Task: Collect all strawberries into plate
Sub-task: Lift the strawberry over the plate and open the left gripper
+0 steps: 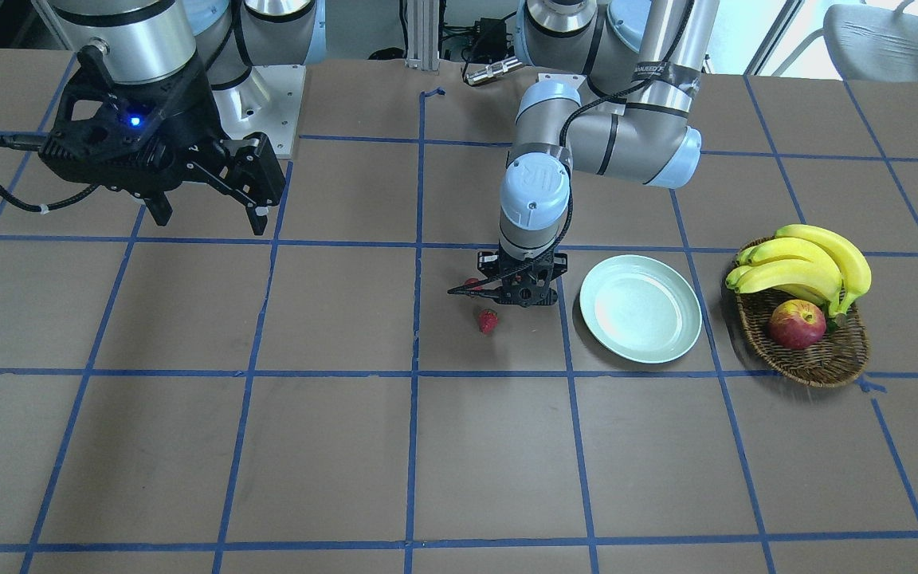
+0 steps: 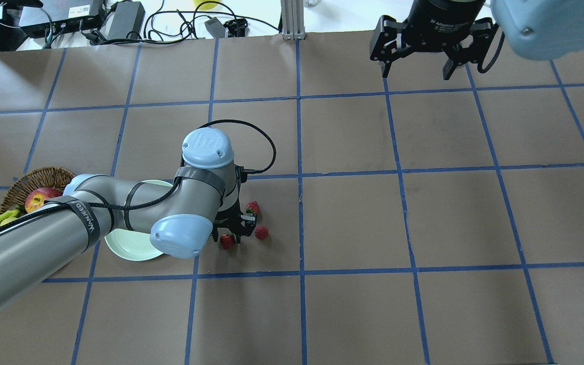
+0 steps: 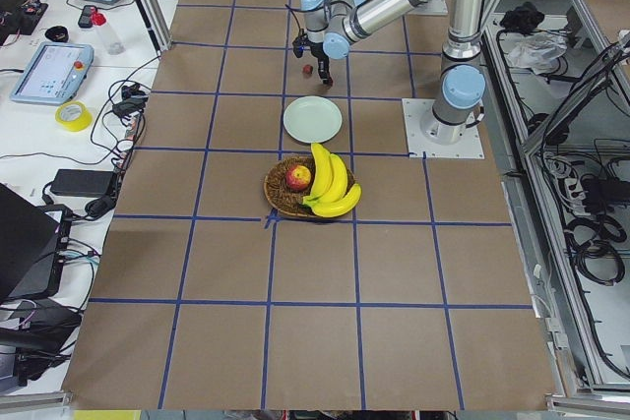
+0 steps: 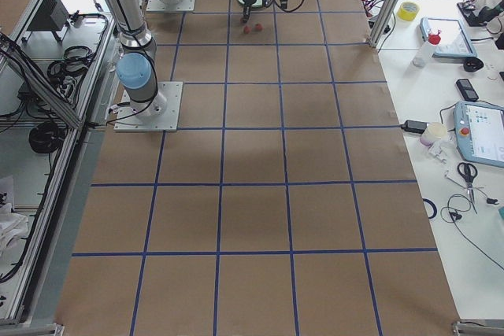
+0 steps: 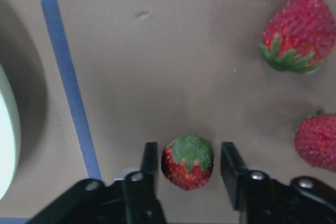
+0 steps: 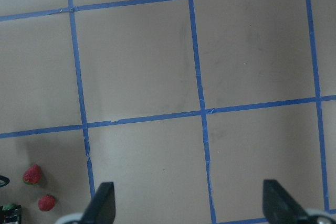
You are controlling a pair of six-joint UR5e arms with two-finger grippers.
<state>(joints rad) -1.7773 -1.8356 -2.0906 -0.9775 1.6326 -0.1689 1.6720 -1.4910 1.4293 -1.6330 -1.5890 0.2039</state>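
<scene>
Three strawberries lie on the brown table just beside the pale green plate. My left gripper is open and low over the table, with its fingers on either side of one strawberry and small gaps to it. That berry also shows in the overhead view. The other two strawberries lie free next to it, and both show in the front view. The plate holds nothing. My right gripper is open and empty, high over the table's other half.
A brown wicker basket with bananas and a red-yellow apple stands just beyond the plate. Blue tape lines cross the table. The left arm's elbow hangs over part of the plate in the overhead view.
</scene>
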